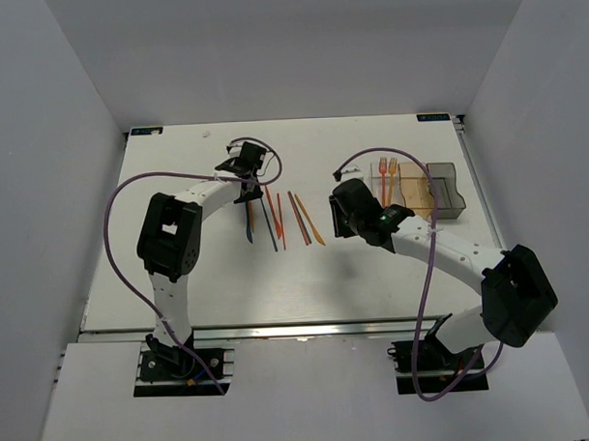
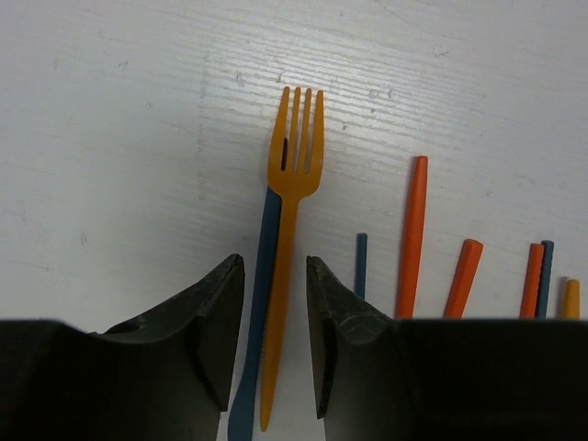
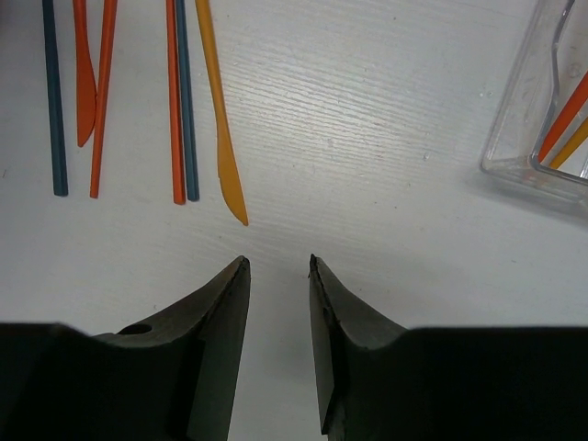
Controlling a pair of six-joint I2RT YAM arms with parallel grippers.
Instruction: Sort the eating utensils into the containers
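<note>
I see two forks (image 1: 388, 171), perhaps more, in the containers (image 1: 439, 198); most utensils (image 1: 280, 219) wait on the tabletop (image 1: 354, 272). Left end effector (image 2: 276, 266) open astride an orange fork (image 2: 294, 175); right end effector (image 3: 278, 266) open, empty.

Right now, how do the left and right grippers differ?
The left gripper has an orange fork, lying over a blue utensil, between its fingers; the right gripper has only bare table. The left is over the utensil row; the right sits between that row and the clear bin. Both are open.
</note>
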